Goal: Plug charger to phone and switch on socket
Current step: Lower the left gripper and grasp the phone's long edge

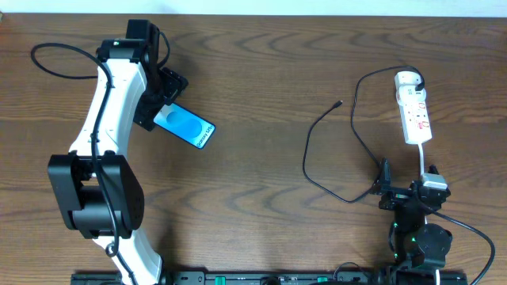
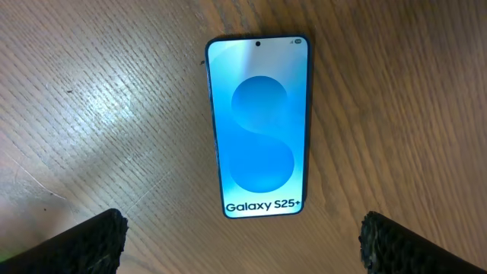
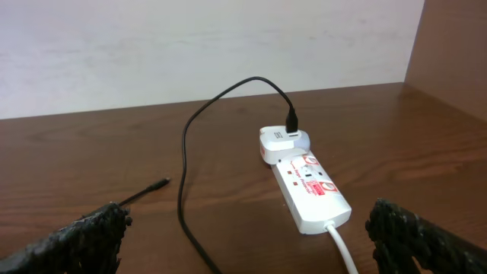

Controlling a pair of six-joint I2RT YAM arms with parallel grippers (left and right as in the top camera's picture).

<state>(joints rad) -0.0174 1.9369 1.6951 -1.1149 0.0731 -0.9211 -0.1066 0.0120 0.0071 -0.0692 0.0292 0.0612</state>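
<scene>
Nothing of the job looks done yet, by my reading. My left pincer [image 2: 243, 222] hangs spread wide and empty, and the Galaxy S25+ phone [image 2: 257, 125] lies flat just ahead of it, screen up. My right pincer [image 3: 247, 213] is also spread and empty. The charger cable [image 3: 185, 144] runs ahead of it, its plug tip [image 3: 161, 183] lying loose ahead-left and the power strip [image 3: 312, 186] ahead-right. I can't tell the switch position. Grasping, plugging and switching all remain.
</scene>
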